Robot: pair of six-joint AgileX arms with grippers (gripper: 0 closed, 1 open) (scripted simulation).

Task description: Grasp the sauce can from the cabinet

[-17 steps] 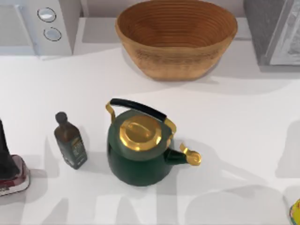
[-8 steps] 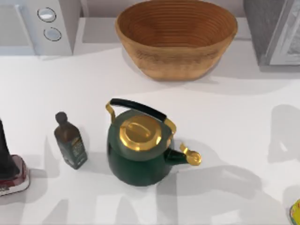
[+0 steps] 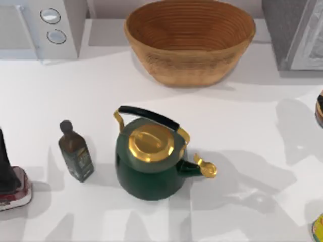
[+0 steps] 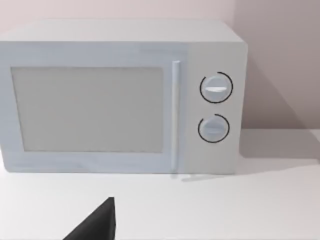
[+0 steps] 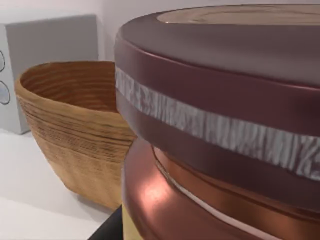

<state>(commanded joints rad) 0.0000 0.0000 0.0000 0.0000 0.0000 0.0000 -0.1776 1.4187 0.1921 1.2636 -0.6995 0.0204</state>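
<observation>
Moved: sauce can now at table's right edge | against right jaws | grip unclear

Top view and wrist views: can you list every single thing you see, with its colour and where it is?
sauce can: one, maroon with tan top, top view's right edge
kettle: one, dark green, gold lid, table middle
bottle: one, dark, left of kettle
basket: one, tan woven, back middle
microwave: one, pale grey, back left
cabinet: one, grey, back right
maroon-and-white thing: one, left edge, cannot tell what
yellow thing: one, front right corner
table: one, white
left end effector: dark, facing microwave
right end effector: dark, against sauce can
</observation>
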